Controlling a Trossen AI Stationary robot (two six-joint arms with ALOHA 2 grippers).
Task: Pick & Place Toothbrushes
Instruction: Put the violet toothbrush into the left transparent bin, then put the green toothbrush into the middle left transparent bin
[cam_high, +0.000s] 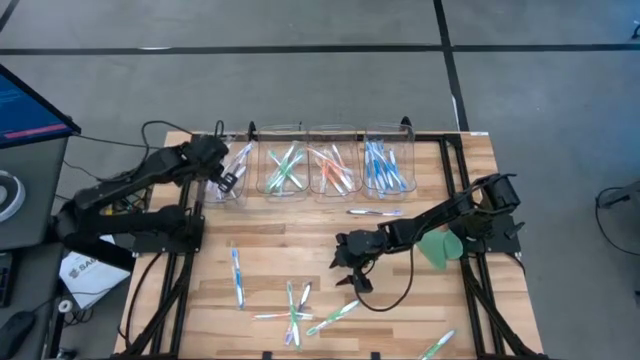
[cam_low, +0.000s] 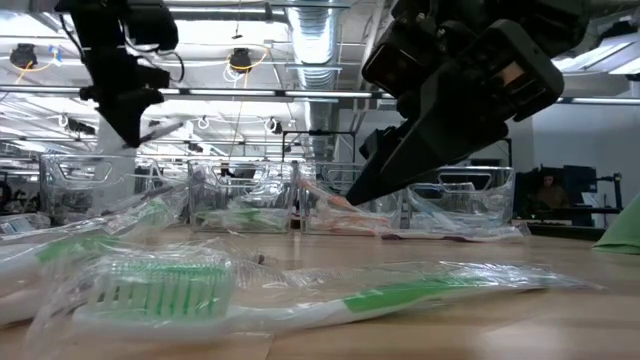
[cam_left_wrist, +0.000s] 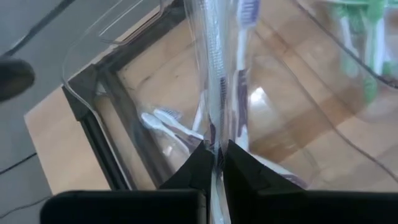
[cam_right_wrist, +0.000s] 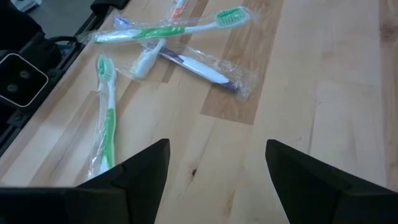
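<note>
Table: a wooden slatted table (cam_high: 300, 250) on a grey floor, with a dark monitor (cam_high: 30, 105) off its left edge.
High view: four clear bins (cam_high: 310, 160) stand in a row along the far edge, sorted by colour (purple, green, orange, blue from left to right). Loose toothbrushes (cam_high: 295, 310) lie scattered over the near half, one blue brush (cam_high: 237, 275) to the left and one (cam_high: 375, 212) just in front of the bins. The left gripper (cam_high: 228, 172) is over the leftmost bin. The right gripper (cam_high: 352, 262) hangs above the table's middle, near the loose pile. A green leaf (cam_high: 440, 248) lies under the right arm.
Low view: a wrapped green brush (cam_low: 300, 295) lies closest to the camera, the bins behind it. The right gripper (cam_low: 385, 165) hangs above the wood.
Left wrist view: the left fingers (cam_left_wrist: 239, 168) are pinched together on a wrapped purple brush (cam_left_wrist: 214, 81), which points down into the leftmost bin (cam_left_wrist: 93, 93), where other brushes lie.
Right wrist view: the right fingers (cam_right_wrist: 146, 165) are spread wide apart, holding nothing, over bare wood; green brushes (cam_right_wrist: 109, 118) and a purple one (cam_right_wrist: 199, 68) lie ahead.
</note>
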